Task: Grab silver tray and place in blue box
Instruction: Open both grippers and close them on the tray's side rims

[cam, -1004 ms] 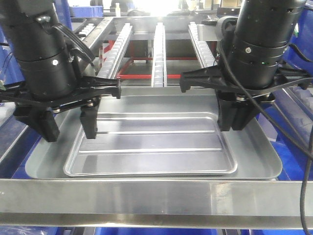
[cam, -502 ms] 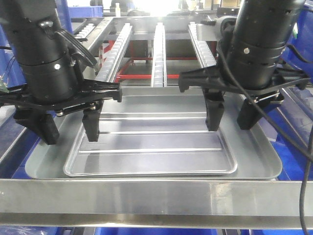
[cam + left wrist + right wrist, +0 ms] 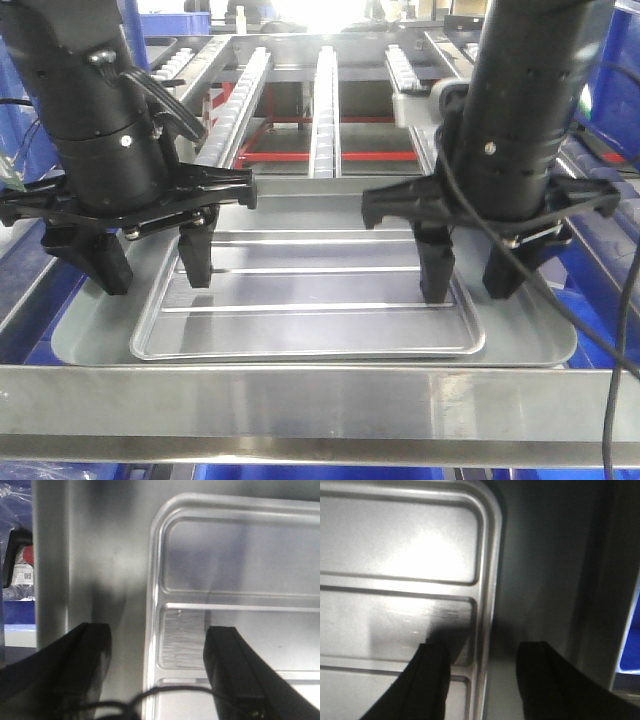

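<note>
This looks like a factory or warehouse work line, not a home. Three long roller rails of a flow rack run away from the camera, and a red frame shows under them. A thick steel bar crosses the front. On the flat end of the rack a silver tray lies inside a grey tray, both plain industrial ware. Blue crates stand at the back left, and more blue plastic shows at the sides and below the bar. Strong white light comes from the back, where a few bottles stand.
</note>
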`<state>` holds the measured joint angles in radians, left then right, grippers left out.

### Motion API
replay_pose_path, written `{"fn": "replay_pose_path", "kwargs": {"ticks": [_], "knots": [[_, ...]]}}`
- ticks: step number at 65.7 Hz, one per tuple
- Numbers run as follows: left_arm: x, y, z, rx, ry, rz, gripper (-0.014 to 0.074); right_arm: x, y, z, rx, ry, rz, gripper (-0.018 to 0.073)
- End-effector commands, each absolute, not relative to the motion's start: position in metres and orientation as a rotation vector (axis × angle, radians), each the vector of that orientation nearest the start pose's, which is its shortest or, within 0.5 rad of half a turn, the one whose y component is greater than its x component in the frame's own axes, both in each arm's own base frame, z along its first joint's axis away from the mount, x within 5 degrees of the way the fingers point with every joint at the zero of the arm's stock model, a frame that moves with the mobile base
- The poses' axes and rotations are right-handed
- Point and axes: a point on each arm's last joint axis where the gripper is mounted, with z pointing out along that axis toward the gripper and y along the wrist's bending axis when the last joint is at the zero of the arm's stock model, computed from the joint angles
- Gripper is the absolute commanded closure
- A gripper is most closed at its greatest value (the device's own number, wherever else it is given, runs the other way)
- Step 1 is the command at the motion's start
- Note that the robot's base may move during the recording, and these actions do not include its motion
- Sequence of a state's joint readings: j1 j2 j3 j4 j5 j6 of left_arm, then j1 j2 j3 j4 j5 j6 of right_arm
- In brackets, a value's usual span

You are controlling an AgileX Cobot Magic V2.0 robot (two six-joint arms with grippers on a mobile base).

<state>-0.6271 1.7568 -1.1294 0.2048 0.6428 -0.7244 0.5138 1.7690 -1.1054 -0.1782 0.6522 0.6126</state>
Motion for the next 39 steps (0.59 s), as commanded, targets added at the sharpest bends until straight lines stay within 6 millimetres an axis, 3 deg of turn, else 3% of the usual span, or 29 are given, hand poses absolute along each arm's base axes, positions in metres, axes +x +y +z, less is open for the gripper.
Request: {"fn": "replay_pose_path", "kwargs": {"ticks": [1,39], "knots": [[0.2921,-0.2013,0.2229,0.044,2.664,-0.249,0.0283,0.3112,0.1633,0.2084,-0.036,2.700,0.160,0.0132],[0.2868,-0.1958,0.2193,0.071,2.736,-0.159,0.0304,0.3124,0.1651,0.2096,-0.027,2.681,0.190,0.0132]]}}
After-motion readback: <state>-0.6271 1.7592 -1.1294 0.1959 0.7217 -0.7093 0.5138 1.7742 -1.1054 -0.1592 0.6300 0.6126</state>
